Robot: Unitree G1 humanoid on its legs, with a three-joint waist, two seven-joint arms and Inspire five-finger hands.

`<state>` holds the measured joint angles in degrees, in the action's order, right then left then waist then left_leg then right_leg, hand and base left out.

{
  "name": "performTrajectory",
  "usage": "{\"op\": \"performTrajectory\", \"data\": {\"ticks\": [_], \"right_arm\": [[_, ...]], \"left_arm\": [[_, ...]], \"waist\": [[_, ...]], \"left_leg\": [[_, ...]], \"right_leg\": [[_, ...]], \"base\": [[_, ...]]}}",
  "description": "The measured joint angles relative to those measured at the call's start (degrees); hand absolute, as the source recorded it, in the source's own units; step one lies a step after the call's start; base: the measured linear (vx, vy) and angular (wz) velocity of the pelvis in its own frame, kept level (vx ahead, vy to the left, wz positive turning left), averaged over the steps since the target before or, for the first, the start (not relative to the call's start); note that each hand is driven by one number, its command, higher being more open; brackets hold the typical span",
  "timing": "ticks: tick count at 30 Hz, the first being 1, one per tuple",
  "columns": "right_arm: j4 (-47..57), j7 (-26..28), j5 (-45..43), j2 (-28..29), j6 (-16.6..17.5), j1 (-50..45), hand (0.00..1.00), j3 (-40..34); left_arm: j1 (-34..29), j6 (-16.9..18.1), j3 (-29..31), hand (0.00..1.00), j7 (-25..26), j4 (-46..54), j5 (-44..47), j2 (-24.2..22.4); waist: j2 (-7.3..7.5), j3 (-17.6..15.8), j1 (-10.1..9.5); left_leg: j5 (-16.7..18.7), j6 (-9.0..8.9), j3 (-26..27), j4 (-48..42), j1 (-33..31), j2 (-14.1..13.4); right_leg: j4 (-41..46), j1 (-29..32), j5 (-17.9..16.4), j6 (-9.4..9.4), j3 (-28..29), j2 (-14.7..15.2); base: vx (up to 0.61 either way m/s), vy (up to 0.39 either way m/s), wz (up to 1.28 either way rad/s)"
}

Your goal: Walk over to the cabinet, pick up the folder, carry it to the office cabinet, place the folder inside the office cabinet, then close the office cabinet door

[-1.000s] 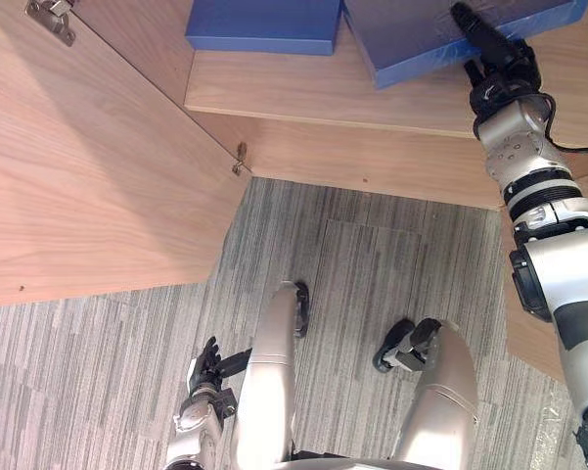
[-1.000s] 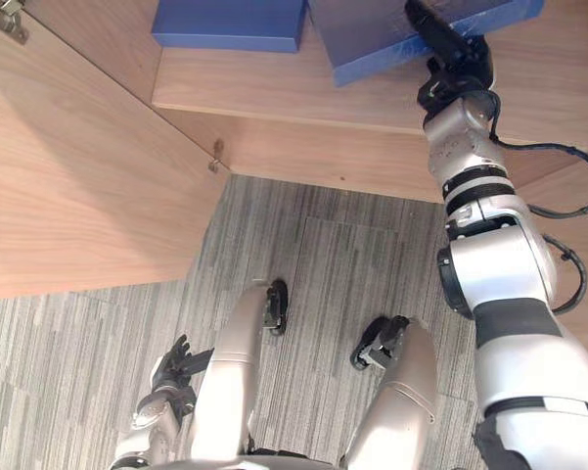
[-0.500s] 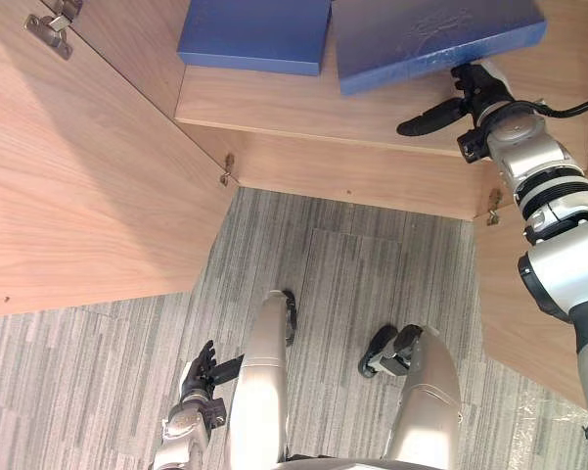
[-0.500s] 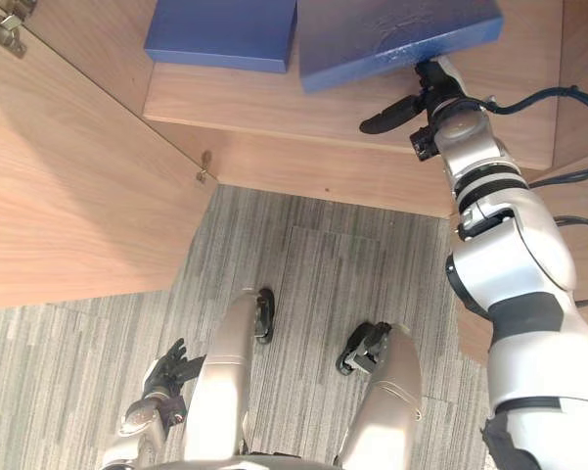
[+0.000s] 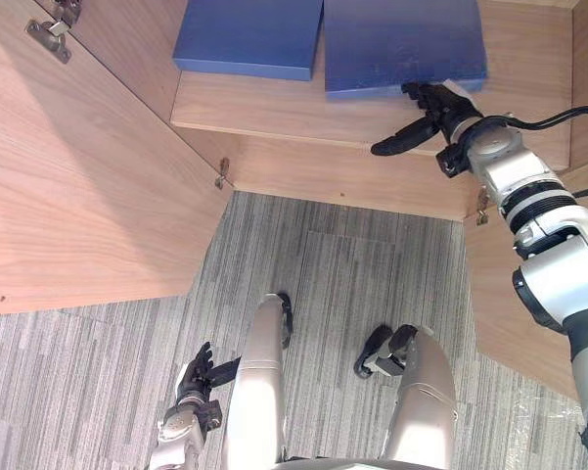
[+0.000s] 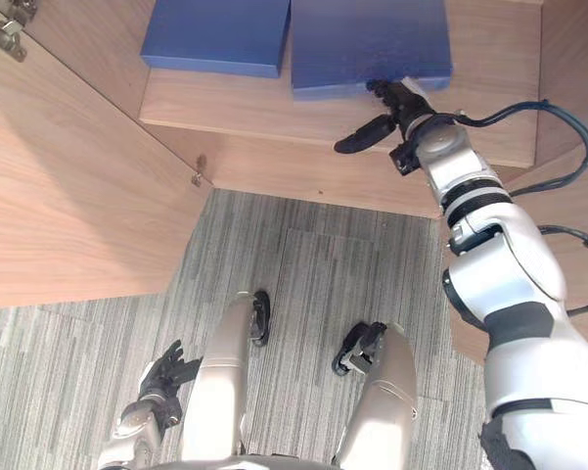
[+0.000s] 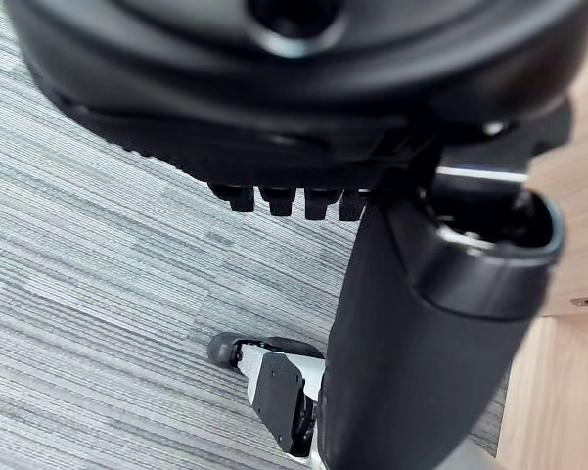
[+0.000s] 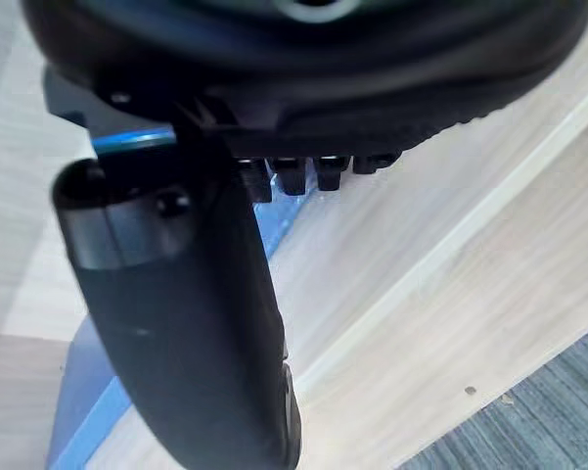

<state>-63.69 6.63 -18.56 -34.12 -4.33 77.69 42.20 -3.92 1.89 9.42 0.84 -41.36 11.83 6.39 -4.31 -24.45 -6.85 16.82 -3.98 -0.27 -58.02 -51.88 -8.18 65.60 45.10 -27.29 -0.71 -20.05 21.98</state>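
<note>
- The folder point(image 5: 401, 44) is found lying flat on the shelf point(image 5: 303, 113) of the office cabinet, just beside a second blue folder point(image 5: 249, 37). It is square to the shelf's front, and its near edge is set back from the lip, so it is judged to be placed.
- The right hand point(image 5: 432, 106) is observed at the folder's near edge. Its fingers point(image 5: 423, 93) are loosely bent against or just short of that edge, and contact cannot be confirmed. The thumb is splayed out over the shelf front. Nothing is enclosed, which is consistent with a release or a final nudge inward rather than a grasp.
- The left hand point(image 5: 192, 377) is seen hanging low over the carpet, with its fingers relaxed and empty. It is judged to be kept clear of the work.
- The left door point(image 5: 78, 176) is swung wide open, and the right door point(image 5: 523, 294) stands open beside the right arm. Closing is not yet done.
- The right arm is reached across the opening, so withdrawal is judged necessary before either door can be swung.
</note>
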Motion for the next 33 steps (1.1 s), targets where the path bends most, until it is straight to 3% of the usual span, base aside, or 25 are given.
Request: {"op": "performTrajectory", "data": {"ticks": [4, 7, 12, 24, 33], "right_arm": [[14.6, -1.2, 15.9, -1.1, 1.0, -2.8, 1.0, 2.3], [25.8, 2.3, 18.9, -1.3, 5.6, -5.4, 1.0, 4.2], [26.3, 4.4, 18.5, -2.0, 7.1, -5.5, 1.0, 4.0], [18.7, -2.3, 18.5, -1.8, 5.9, -0.5, 1.0, -3.0], [16.0, -4.9, 18.9, -1.8, 5.3, 0.8, 1.0, -5.1]], "left_arm": [[-0.2, 0.4, -0.1, 1.0, 0.6, 0.0, 0.2, -0.1], [-1.5, 1.7, -0.1, 1.0, 0.2, 2.8, 0.0, -0.1], [-1.8, 3.0, -0.1, 1.0, -0.7, 4.2, -0.1, -0.1], [-2.1, 3.2, -0.2, 1.0, -0.7, 8.8, 0.2, -1.5], [-4.3, 3.1, -1.5, 1.0, -0.5, 15.5, 1.5, -1.9]], "waist": [[0.0, 0.0, -0.1], [-0.14, -0.2, -0.17], [-0.87, -1.0, -1.09], [-2.94, -3.2, -2.1], [-3.34, -3.4, -2.23]], "left_leg": [[-0.8, 0.05, 0.5, 1.0, -0.3, -0.2], [-0.8, 0.02, 0.9, 1.5, -0.3, -0.2], [-1.1, 0.15, 0.9, 1.6, -1.0, 0.6], [-1.3, 0.42, 0.3, 0.0, -4.4, 1.3], [-1.3, 0.43, -0.2, -0.6, -5.6, 1.4]], "right_leg": [[-0.7, 1.0, 0.5, 0.13, 0.1, -0.2], [-0.6, 1.5, 0.5, 0.12, 0.2, 0.0], [-0.2, 2.0, 0.5, 0.06, 0.1, 0.9], [1.1, 5.0, 0.6, -0.17, 0.2, 1.9], [1.5, 5.8, 0.6, -0.17, 0.0, 1.9]], "base": [[0.0, -0.004, -0.03], [0.01, 0.003, -0.02], [-0.02, 0.017, 0.06], [-0.01, 0.017, 0.03], [-0.01, 0.006, 0.0]]}}
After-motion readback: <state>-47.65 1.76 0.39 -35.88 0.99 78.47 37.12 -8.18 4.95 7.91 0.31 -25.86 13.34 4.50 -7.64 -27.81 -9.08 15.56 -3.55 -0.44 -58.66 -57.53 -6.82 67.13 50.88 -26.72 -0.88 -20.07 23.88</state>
